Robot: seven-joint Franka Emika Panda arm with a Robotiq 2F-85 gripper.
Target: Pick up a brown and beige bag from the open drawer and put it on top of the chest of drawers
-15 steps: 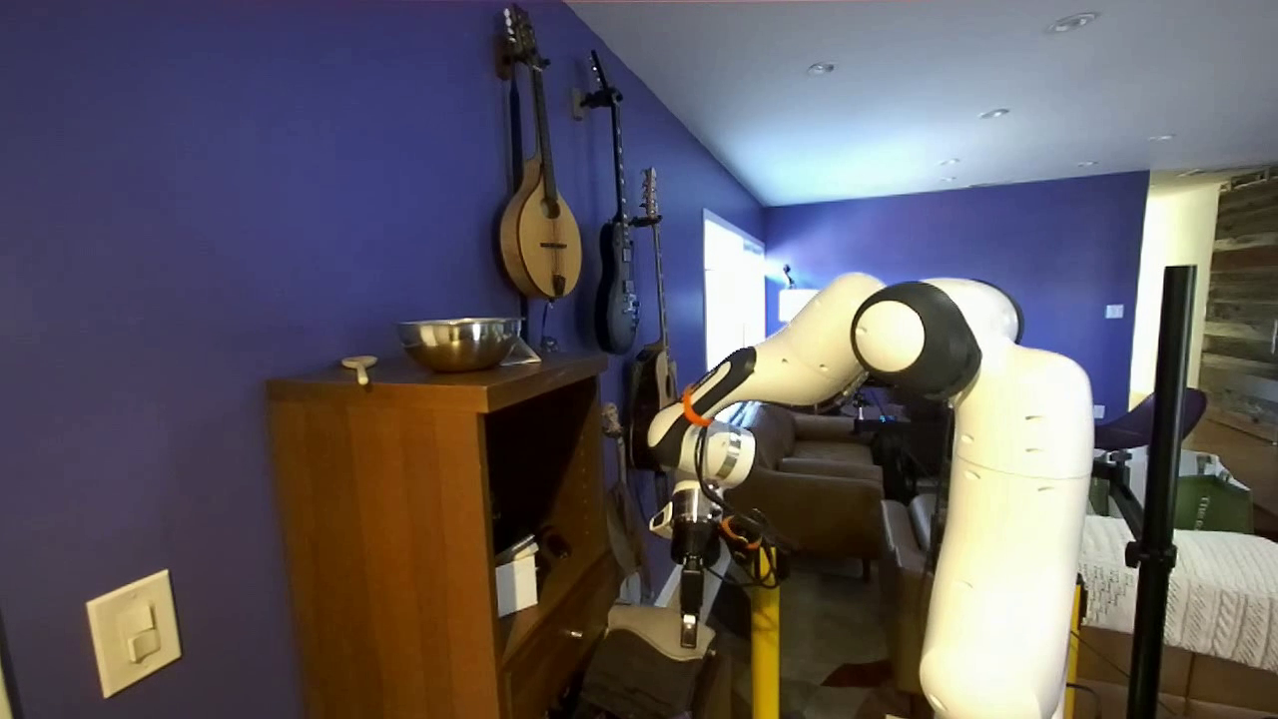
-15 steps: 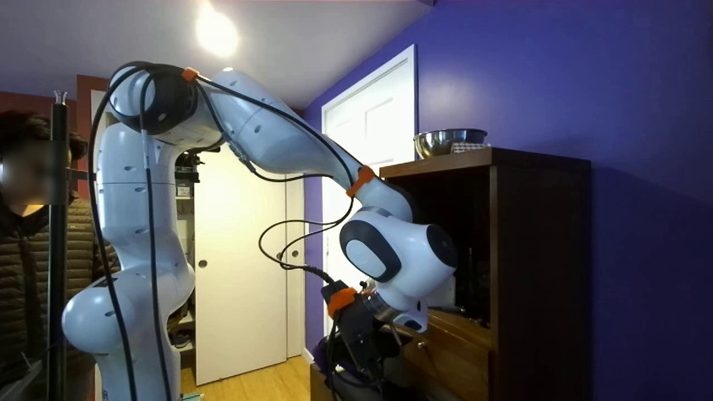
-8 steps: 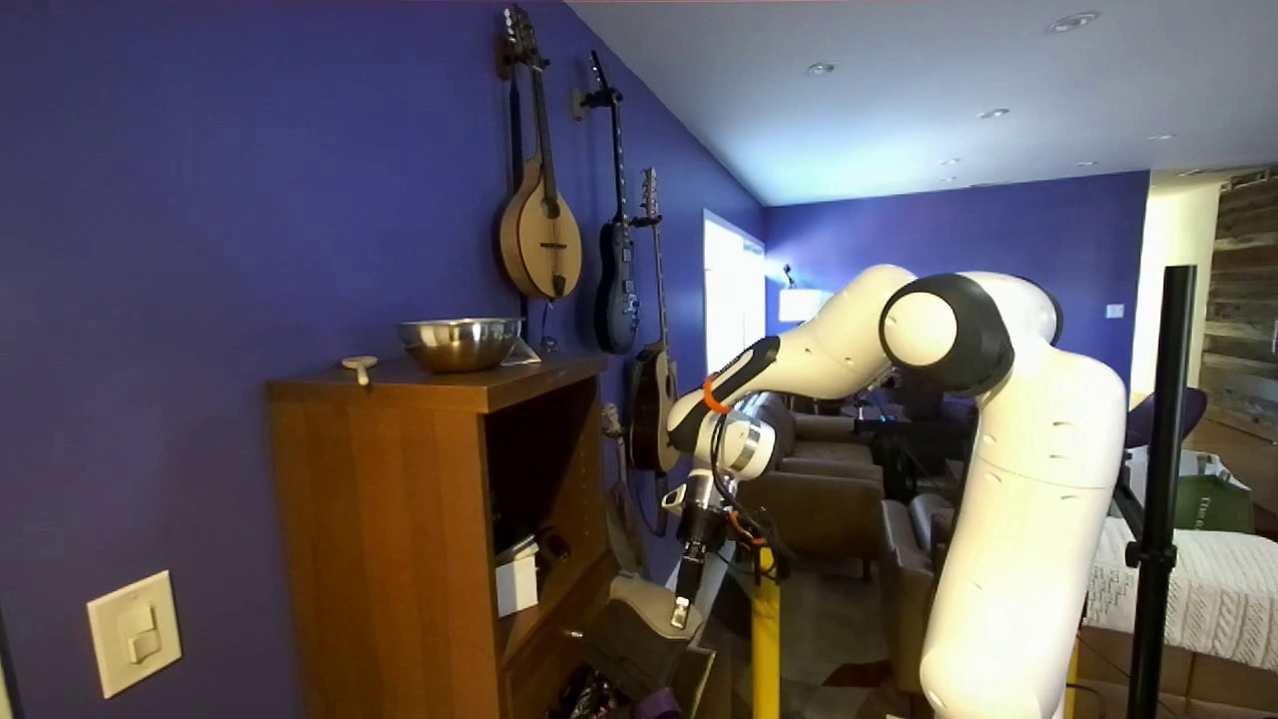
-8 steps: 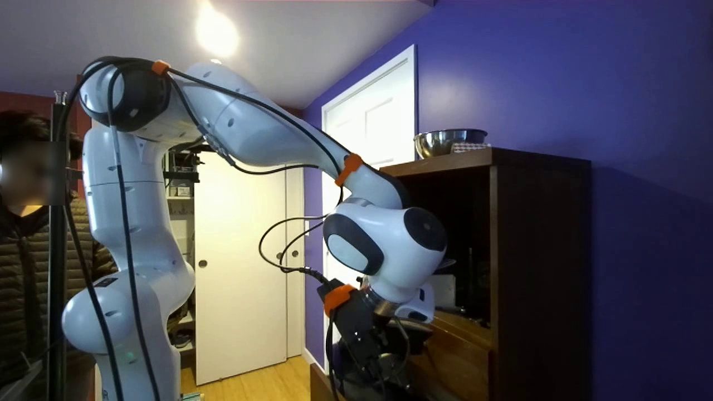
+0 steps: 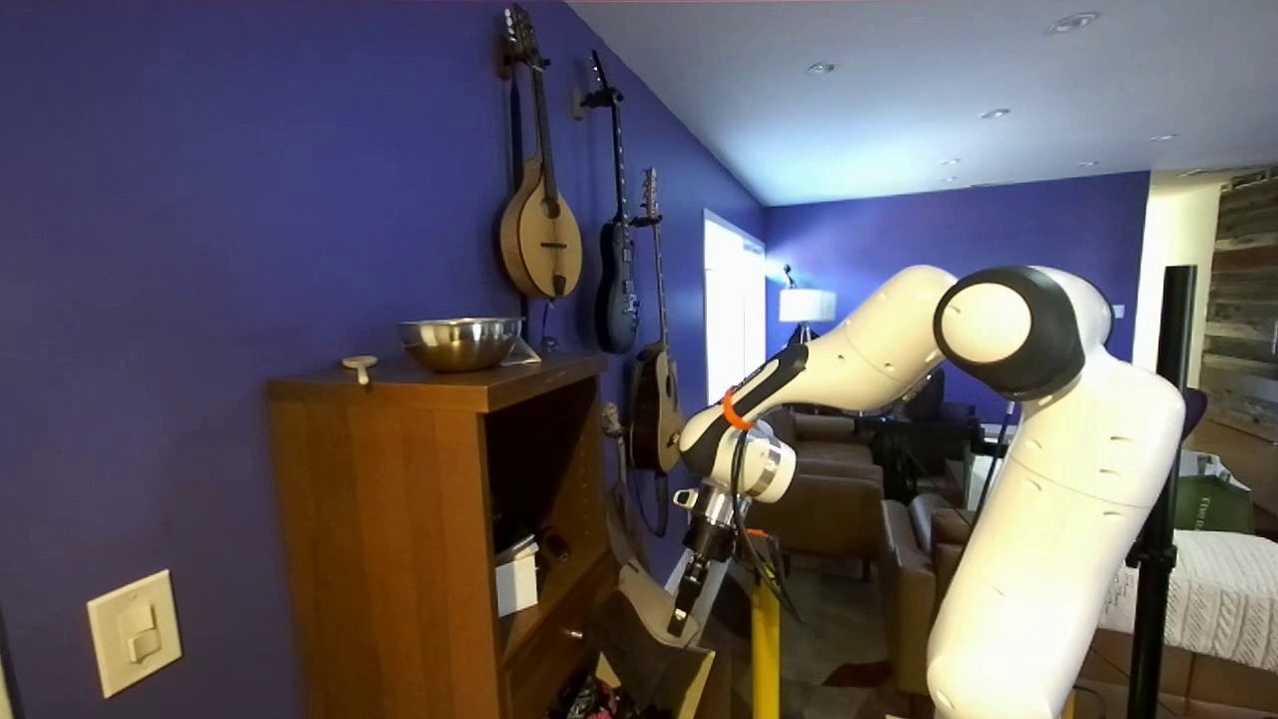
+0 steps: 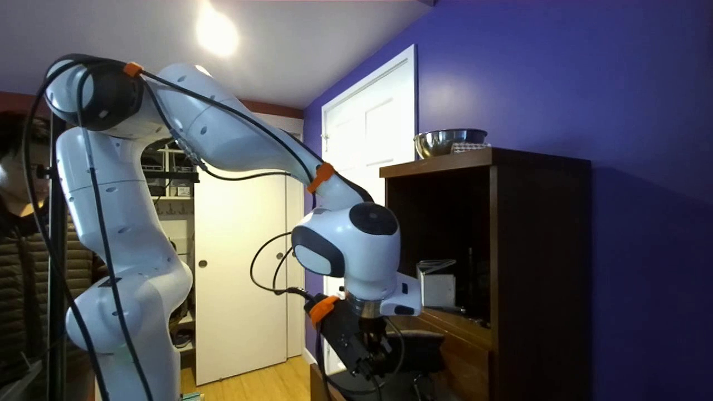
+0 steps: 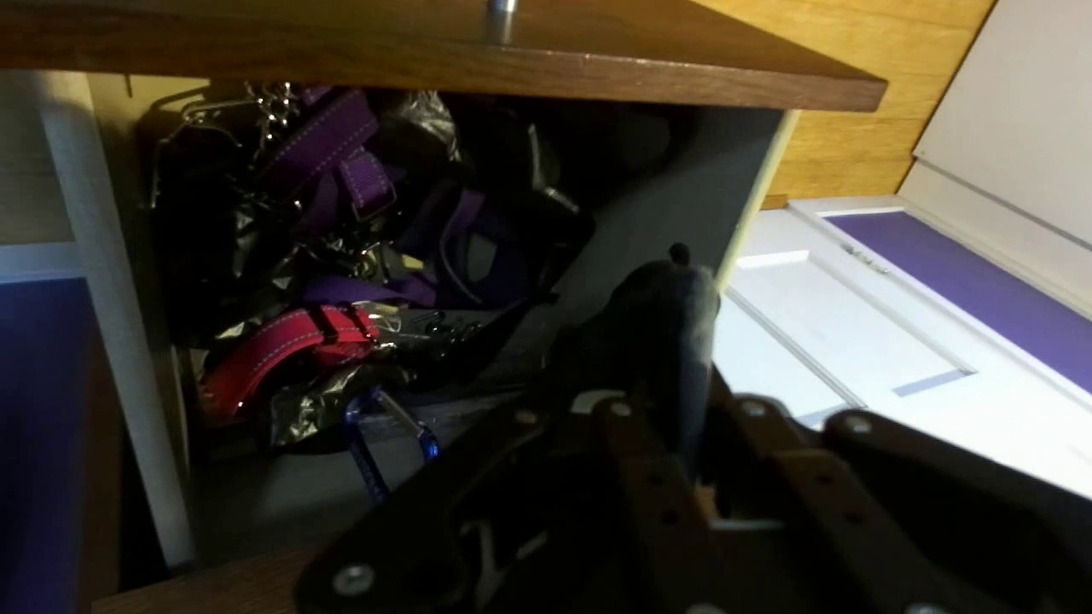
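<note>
The chest (image 5: pixel 389 539) is smooth, grained wood, the drawer front (image 7: pixel 546 75) wood with a sheen. The bowl (image 5: pixel 461 346) is polished metal; the carabiner (image 7: pixel 367 460), glossy. The bag (image 5: pixel 637 639) looks like matt cloth, the red strap (image 7: pixel 273 345) woven webbing, the arm (image 6: pixel 223 133) smooth and glossy.

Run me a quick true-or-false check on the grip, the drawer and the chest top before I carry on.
1. The gripper holds the bag. True.
2. The metal bowl stands on top of the chest of drawers. True.
3. The bag already rests beside the metal bowl. False: it is in the gripper's hold, lower than the top of the chest of drawers.
4. A red strap lies in the drawer. True.
5. The drawer is shut. False: it stands open, and the wrist view looks into it.
6. The metal bowl is upside down. False: it sits upright, rim uppermost.
</note>
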